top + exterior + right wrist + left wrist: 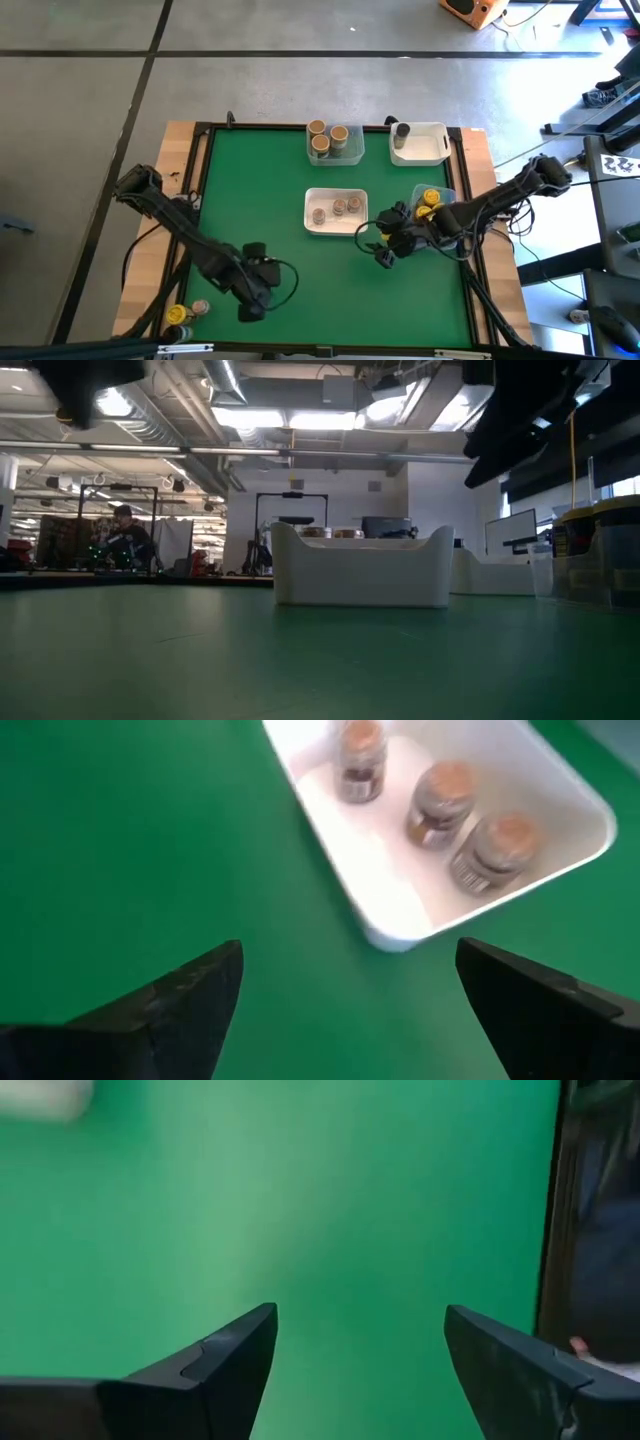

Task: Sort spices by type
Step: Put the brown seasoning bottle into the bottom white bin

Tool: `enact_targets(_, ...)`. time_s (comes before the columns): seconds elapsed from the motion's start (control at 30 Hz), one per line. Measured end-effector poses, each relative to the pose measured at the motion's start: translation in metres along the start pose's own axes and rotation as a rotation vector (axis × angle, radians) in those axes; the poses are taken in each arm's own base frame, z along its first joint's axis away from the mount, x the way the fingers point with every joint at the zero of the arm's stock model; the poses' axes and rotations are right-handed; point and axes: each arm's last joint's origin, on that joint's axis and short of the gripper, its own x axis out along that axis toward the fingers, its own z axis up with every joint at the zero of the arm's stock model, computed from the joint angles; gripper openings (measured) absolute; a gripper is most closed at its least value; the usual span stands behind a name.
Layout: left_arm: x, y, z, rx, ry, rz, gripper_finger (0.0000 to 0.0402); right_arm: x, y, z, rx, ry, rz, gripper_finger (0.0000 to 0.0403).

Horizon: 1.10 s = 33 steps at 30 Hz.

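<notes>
Green felt of the table point(260, 200) fills the ground under both wrist cameras, and neither arm carries anything. Over bare felt near the table's near edge, toward its left corner, hangs the left gripper point(360, 1370), fingers apart and empty. The right gripper point(350, 1010) hovers right of the table's middle, fingers spread wide, also empty, just beside the centre white tray point(336, 211).

Most spices are already grouped. Three tan-lidded jars point(440, 805) stand in the centre white tray, three more tan-lidded jars point(327, 137) in the clear tray point(345, 155) at the far edge, one grey-lidded jar point(402, 131) in the far-right white tray point(432, 145), and yellow-lidded jars point(429, 200) in a clear bin at the right edge, partly hidden by the right arm. Three loose jars point(186, 313), one yellow-lidded, one pale-lidded and one dark, sit at the near left corner of the felt.

Those three look like the remaining work, and the left arm is nearer. To do it well, it should come down over one jar at a time, straddle the lid squarely with fingers open, and close low on the body so the neighbour is not knocked over. The right arm should stay clear of the centre tray's rim.
</notes>
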Motion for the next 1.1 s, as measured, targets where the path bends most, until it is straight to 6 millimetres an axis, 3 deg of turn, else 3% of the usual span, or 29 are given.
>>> enact_targets(0.2,-0.002,0.003,-0.016,-0.207,0.239,-0.016,0.0272,-0.005,0.011,-0.011,-0.04,0.021,0.041,0.0364)
enact_targets(0.47,-0.007,-0.002,-0.034,-0.375,0.387,0.027,0.0262,-0.01,0.023,-0.023,-0.1,-0.01,0.032,0.0364)
enact_targets(0.67,-0.009,-0.014,-0.053,-0.39,0.456,0.029,0.0264,0.003,0.029,-0.032,-0.137,0.023,-0.002,0.0364)
enact_targets(0.87,-0.005,-0.02,-0.079,-0.424,0.644,0.025,0.0264,0.018,0.032,-0.039,-0.165,0.057,-0.041,0.0364)
enact_targets(1.1,-0.002,-0.032,-0.095,-0.449,0.637,0.009,0.0265,0.034,0.037,-0.049,-0.197,0.096,-0.067,0.0364)
